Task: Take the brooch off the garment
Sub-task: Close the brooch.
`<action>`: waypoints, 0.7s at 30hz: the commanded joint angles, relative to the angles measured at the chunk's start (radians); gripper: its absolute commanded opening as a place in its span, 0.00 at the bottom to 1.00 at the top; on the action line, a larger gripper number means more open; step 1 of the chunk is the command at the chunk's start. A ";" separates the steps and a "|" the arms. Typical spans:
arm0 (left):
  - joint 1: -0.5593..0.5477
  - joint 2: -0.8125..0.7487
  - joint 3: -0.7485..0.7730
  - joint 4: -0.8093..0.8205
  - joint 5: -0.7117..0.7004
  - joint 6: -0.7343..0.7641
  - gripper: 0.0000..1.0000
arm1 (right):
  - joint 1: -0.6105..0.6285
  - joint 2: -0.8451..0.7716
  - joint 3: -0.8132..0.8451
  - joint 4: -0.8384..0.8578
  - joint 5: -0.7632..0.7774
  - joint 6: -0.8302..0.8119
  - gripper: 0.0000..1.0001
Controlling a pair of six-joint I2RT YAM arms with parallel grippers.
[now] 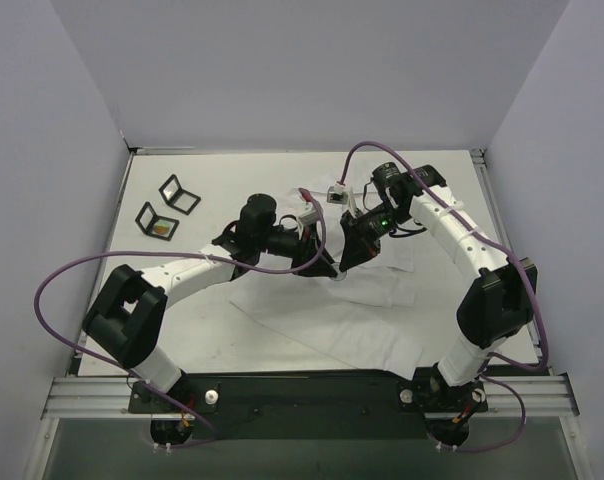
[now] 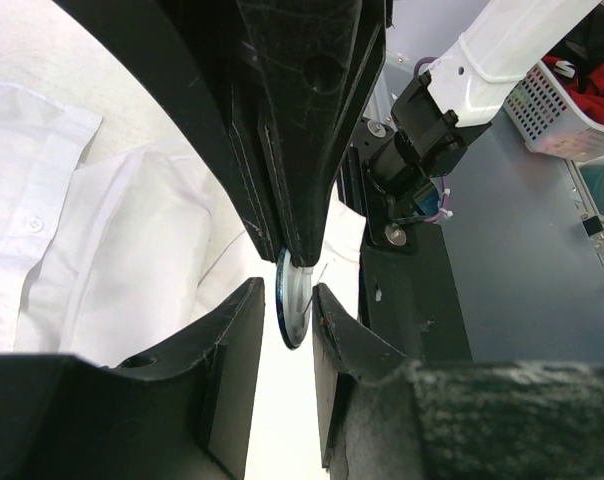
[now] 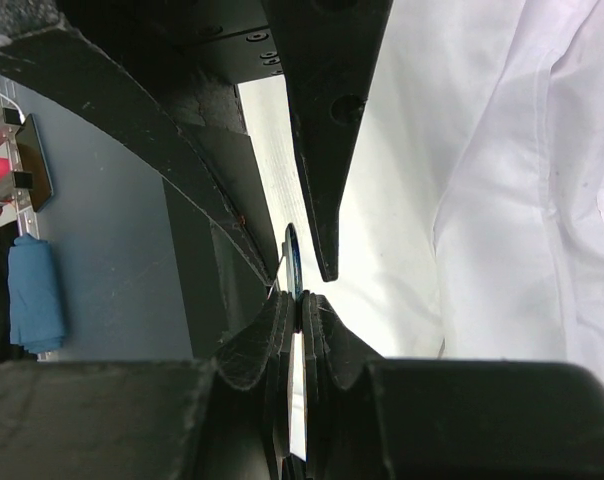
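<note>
The white garment (image 1: 332, 320) lies spread on the table's near middle, under both arms. The brooch (image 2: 294, 300) is a thin round disc with a blue rim and pale back, seen edge-on above the cloth. My right gripper (image 3: 298, 297) is shut on the brooch (image 3: 293, 255) at its rim. My left gripper (image 2: 287, 288) stands open, one finger on each side of the disc, with a gap on the left side. In the top view the left gripper (image 1: 327, 268) and right gripper (image 1: 344, 262) meet tip to tip at the brooch. Whether the brooch is pinned to the cloth I cannot tell.
Two small open black boxes (image 1: 179, 193) (image 1: 157, 220) stand at the back left. Two small white cable connectors sit on the arms behind the grippers. Purple cables loop over both arms. Grey walls close the table's sides and back.
</note>
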 commanded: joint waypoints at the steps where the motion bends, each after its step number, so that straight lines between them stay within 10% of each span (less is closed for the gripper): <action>1: -0.007 0.006 0.051 -0.007 -0.013 0.024 0.36 | 0.013 -0.007 0.019 -0.020 -0.035 -0.024 0.00; 21: -0.013 0.007 0.060 -0.040 -0.027 0.046 0.27 | 0.016 -0.010 0.019 -0.018 -0.029 -0.024 0.00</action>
